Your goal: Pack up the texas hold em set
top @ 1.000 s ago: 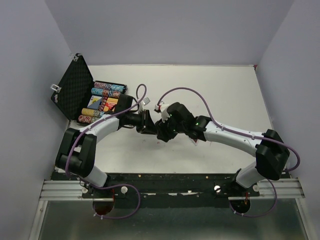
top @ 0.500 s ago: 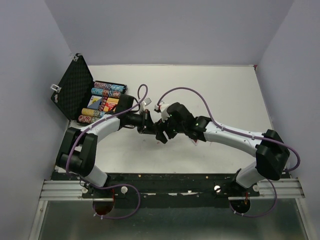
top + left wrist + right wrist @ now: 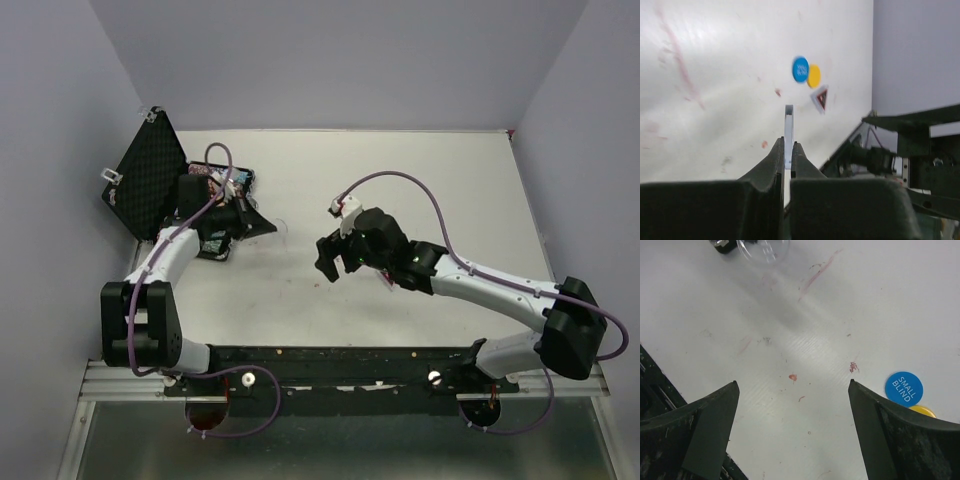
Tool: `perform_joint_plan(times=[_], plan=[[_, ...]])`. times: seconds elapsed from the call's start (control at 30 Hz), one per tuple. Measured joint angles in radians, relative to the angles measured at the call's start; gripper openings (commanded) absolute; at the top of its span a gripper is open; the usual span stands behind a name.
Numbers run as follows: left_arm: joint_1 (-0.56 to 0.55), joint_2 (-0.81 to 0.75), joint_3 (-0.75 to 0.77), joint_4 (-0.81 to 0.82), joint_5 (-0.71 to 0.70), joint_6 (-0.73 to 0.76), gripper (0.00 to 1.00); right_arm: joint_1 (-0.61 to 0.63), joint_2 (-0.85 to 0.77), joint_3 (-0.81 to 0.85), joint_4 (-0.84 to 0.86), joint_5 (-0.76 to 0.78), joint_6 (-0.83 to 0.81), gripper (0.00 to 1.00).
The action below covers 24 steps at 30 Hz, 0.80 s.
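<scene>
**Item: texas hold em set, partly packed.**

- Case (image 3: 140, 190): black, hinged, silver corners. It sits at the far left of the table (image 3: 430, 180). The egg-crate foam lid stands open and leans back toward the left wall.
- Chips (image 3: 200, 172): multicoloured rows lie in the tray. The left arm crosses over most of them.
- Clear disc (image 3: 788, 125): out of the case and off the table. The left gripper (image 3: 787, 150) is clamped tight on its lower edge, and the disc stands on edge between the two fingers. In the top view this gripper hangs just beside the tray's right side, so the disc appears to be on its way in.
- Blue disc (image 3: 904, 388): marked SMALL BLIND. It lies flat on the table near the middle, well apart from the case.
- Yellow disc (image 3: 922, 411): touches or slightly overlaps the blue disc.
- Triangular token (image 3: 820, 98): dark with a red face, just beside the yellow disc.
- Red specks (image 3: 792, 376): small marks on the table. Dice or stains cannot be told apart.
- Right gripper (image 3: 792, 405): fingers spread wide with nothing between them. It hovers above the table, with the blue disc near its right finger.

**Status:** the chips are stowed. One disc is in hand but not yet placed. Judged remaining: the blue disc, the yellow disc, the token, any dice, and closing the lid.
</scene>
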Motion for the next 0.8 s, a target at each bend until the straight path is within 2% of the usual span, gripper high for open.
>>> perform_joint_plan(times=[0.13,0.23,0.57,0.8], plan=[[0.142,-0.028,0.05,0.002,-0.118,0.0,0.0,0.0,-0.049,-0.039,0.043,0.064,0.043,0.98],[0.187,-0.01,0.107,-0.01,-0.215,0.006,0.0,0.0,-0.081,-0.071,0.072,0.093,0.076,0.98],[0.199,0.236,0.386,-0.089,-0.509,0.102,0.0,0.0,-0.198,-0.177,0.114,0.106,0.149,0.97],[0.203,0.344,0.456,-0.124,-0.591,0.151,0.0,0.0,-0.24,-0.203,0.113,0.108,0.169,0.97]])
